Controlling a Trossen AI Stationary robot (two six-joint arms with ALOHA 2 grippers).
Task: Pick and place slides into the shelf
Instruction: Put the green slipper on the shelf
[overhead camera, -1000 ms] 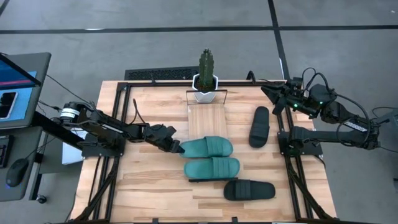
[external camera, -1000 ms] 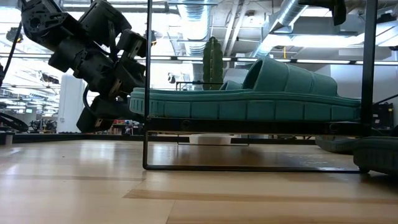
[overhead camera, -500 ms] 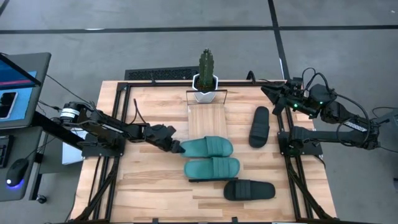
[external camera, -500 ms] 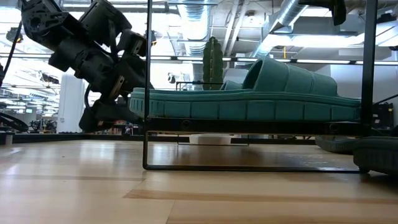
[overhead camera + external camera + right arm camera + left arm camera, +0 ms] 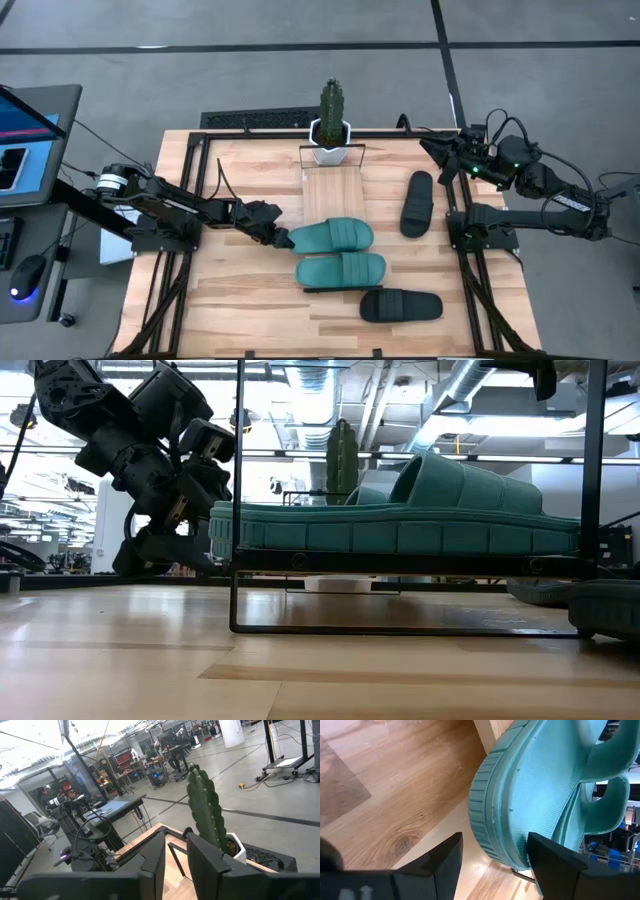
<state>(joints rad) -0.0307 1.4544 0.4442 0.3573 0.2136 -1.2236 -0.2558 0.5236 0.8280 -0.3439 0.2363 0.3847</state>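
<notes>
Left gripper [image 5: 283, 236] fingers spread wide, empty, straddling end of teal slide [image 5: 333, 235] just set on shelf [image 5: 335, 195]; slide end overhangs plank, so careless retreat risks dragging it off. Right gripper [image 5: 440, 160] parked at table's far right corner, fingers nearly closed, empty
</notes>
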